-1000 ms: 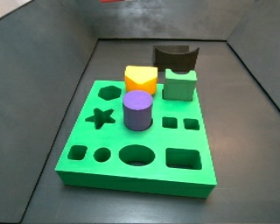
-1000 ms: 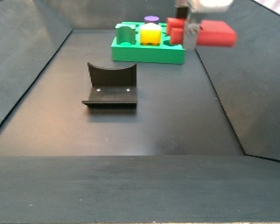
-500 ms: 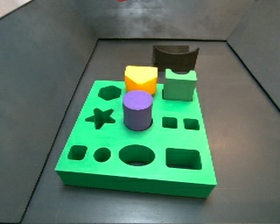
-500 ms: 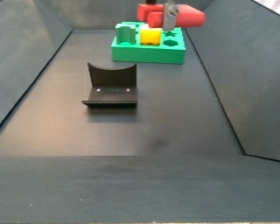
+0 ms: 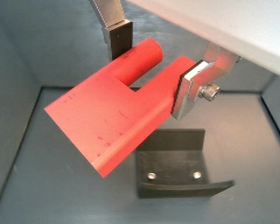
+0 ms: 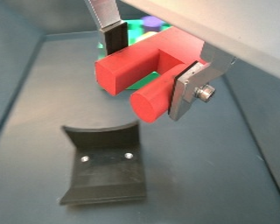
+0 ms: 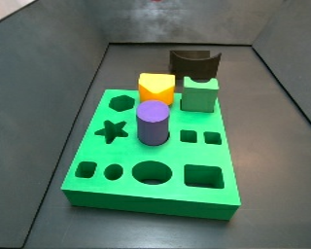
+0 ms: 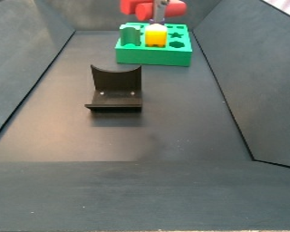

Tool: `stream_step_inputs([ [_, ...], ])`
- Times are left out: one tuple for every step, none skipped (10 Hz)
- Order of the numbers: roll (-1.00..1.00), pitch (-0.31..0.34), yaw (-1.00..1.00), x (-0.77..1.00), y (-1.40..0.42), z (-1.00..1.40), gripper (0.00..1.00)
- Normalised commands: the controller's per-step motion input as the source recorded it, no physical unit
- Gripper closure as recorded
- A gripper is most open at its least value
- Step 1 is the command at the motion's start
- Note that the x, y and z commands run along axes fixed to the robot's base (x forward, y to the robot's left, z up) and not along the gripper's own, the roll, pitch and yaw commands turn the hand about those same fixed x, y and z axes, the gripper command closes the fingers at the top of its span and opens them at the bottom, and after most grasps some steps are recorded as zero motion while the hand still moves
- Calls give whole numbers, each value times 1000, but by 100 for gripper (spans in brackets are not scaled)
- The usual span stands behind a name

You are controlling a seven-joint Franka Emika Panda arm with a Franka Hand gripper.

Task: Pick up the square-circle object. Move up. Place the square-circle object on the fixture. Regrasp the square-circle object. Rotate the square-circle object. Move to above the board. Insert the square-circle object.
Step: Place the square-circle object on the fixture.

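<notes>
My gripper (image 5: 154, 66) is shut on the square-circle object (image 5: 113, 114), a red piece with one square leg and one round leg. Both wrist views show the silver fingers (image 6: 187, 92) pressing its two sides. In a side view the gripper (image 8: 163, 9) holds the red piece (image 8: 138, 7) high at the frame's top edge, over the green board (image 8: 154, 56). The black fixture (image 8: 113, 88) stands on the dark floor, well apart from the gripper, and shows below the piece in both wrist views (image 5: 171, 166). The board (image 7: 132, 146) shows its cut-out holes.
On the board stand a purple cylinder (image 7: 152, 124), a yellow-orange block (image 7: 155, 88) and a green cube (image 7: 201, 94). The fixture (image 7: 194, 62) is behind the board's far edge. Sloped dark walls enclose the floor on all sides.
In the side view the gripper with the red piece has moved left and up, from beside the board's right edge to over the board at the frame's top.
</notes>
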Motion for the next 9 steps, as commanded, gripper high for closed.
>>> stream_step_inputs([
  [62,86,1000,1000,-135,72,100],
  [66,97,1000,1000,-126,65,100],
  [73,119,1000,1000,-111,60,100],
  [-741,150,1000,651,403,-531,100],
  [-828,167,1000,584,398,-501,100],
  [-888,173,1000,556,324,-404,100],
  [-948,218,1000,450,157,-176,100],
  [-986,289,1000,326,101,-93,100],
  [-1000,430,929,184,61,-30,100],
])
